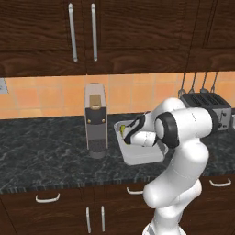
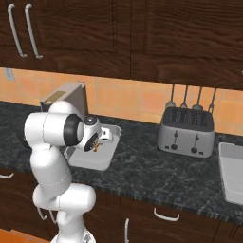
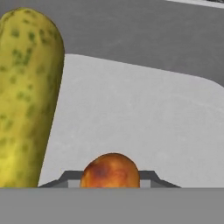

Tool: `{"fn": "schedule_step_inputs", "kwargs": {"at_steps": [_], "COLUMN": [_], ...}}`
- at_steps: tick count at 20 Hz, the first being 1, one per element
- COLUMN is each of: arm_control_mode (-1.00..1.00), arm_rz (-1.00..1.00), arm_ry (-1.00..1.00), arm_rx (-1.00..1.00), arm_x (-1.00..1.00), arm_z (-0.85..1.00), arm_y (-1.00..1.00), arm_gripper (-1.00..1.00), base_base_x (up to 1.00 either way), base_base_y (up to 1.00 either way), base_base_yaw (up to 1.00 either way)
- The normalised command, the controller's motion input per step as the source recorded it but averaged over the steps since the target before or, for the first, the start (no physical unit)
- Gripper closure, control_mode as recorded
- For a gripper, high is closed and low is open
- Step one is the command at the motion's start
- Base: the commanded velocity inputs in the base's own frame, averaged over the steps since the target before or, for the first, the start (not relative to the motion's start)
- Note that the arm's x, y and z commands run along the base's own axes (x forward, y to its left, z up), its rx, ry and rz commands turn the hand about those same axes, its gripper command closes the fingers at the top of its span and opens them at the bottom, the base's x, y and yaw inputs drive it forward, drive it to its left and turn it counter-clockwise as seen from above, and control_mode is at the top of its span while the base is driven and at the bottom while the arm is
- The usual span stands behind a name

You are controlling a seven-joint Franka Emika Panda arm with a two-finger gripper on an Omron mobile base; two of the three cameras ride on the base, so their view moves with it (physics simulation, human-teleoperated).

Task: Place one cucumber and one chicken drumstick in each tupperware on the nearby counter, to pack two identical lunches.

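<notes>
A light grey tupperware (image 1: pixel 143 159) (image 2: pixel 90 160) sits on the black counter (image 1: pixel 46 156) in front of the arm. A yellow-green cucumber (image 3: pixel 28 96) (image 1: pixel 122 130) lies inside it along one side. My gripper (image 3: pixel 110 178) (image 1: pixel 125 133) (image 2: pixel 98 144) reaches down into this tupperware and is shut on a brown-orange chicken drumstick (image 3: pixel 110 170) (image 2: pixel 97 145), held just above the grey floor (image 3: pixel 140 127) of the container. A second tupperware (image 2: pixel 231 176) stands at the far right of the counter, with nothing showing in the part I see.
A tall grey coffee machine (image 1: pixel 95 120) (image 2: pixel 64 97) stands just left of the nearer tupperware. A steel toaster (image 1: pixel 206 108) (image 2: pixel 186 130) sits against the back wall between the two containers. Utensils hang above it. Dark cupboards overhang the counter.
</notes>
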Motion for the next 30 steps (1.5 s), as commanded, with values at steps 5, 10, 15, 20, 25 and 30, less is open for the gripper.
{"fn": "schedule_step_inputs", "kwargs": {"at_steps": [5,10,15,20,25,30], "arm_control_mode": [-1.0,-1.0,-1.0,-1.0,-1.0,-1.0], "arm_rz": [0.0,0.0,0.0,0.0,-0.03,-0.09], "arm_ry": [0.0,0.0,-0.05,-0.12,-0.07,-0.01], "arm_rx": [0.0,0.0,0.0,0.0,0.0,0.0], "arm_x": [0.12,0.0,-0.29,-0.66,-0.7,-0.69], "arm_z": [-0.19,0.02,0.33,0.68,0.81,0.93], "arm_y": [0.0,0.0,0.0,0.0,0.0,0.0], "arm_gripper": [-1.0,-1.0,-1.0,-1.0,-1.0,-1.0], "base_base_x": [0.0,0.0,0.0,0.0,0.0,0.0], "base_base_y": [0.0,0.0,0.0,0.0,0.0,0.0], "base_base_yaw": [0.0,0.0,0.0,0.0,0.0,0.0]}}
